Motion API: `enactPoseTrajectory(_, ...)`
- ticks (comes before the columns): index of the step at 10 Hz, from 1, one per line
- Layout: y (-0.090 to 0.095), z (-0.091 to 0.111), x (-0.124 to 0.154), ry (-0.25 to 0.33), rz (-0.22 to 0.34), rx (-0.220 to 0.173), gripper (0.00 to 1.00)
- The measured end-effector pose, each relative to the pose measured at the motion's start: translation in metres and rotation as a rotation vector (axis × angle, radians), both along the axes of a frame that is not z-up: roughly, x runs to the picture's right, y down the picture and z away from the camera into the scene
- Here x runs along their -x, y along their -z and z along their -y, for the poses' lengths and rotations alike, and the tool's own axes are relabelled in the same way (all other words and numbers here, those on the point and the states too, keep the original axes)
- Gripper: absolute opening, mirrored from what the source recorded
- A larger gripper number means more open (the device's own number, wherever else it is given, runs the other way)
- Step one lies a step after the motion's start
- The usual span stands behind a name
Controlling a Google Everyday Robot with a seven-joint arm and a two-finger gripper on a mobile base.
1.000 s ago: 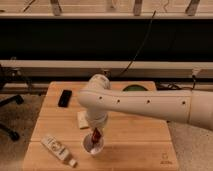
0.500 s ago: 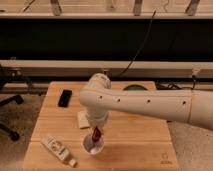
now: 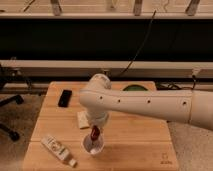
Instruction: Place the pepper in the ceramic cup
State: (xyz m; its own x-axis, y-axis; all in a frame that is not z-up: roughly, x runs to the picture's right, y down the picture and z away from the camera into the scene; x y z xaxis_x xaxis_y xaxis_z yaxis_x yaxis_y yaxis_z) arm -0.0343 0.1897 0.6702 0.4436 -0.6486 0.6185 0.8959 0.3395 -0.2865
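The white ceramic cup (image 3: 93, 146) stands on the wooden table (image 3: 135, 145) near its front edge, left of the middle. The dark-red pepper (image 3: 94, 133) hangs upright just above the cup, its lower end at the cup's mouth. My gripper (image 3: 95, 129) comes down from the thick white arm (image 3: 140, 102) and sits directly over the cup, at the pepper's upper end. The arm hides only the top of the gripper.
A green bowl (image 3: 134, 88) shows partly behind the arm at the table's back. A black phone (image 3: 65, 97) lies at the back left. A white bottle (image 3: 57, 148) lies at the front left. A pale packet (image 3: 82, 120) lies behind the cup.
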Motion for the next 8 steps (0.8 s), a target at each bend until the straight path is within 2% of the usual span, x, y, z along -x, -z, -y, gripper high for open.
enactPoseTrajectory(2, 0.001, 0.001, -0.001, -0.003, 0.004, -0.002, 0.26)
enactPoseTrajectory(3, 0.004, 0.002, -0.003, -0.018, 0.017, -0.004, 0.17)
enactPoseTrajectory(4, 0.017, 0.002, -0.007, -0.039, 0.033, -0.003, 0.05)
enactPoseTrajectory(5, 0.023, 0.002, -0.009, -0.051, 0.043, -0.003, 0.01)
enactPoseTrajectory(8, 0.040, -0.002, -0.009, -0.073, 0.080, -0.004, 0.00)
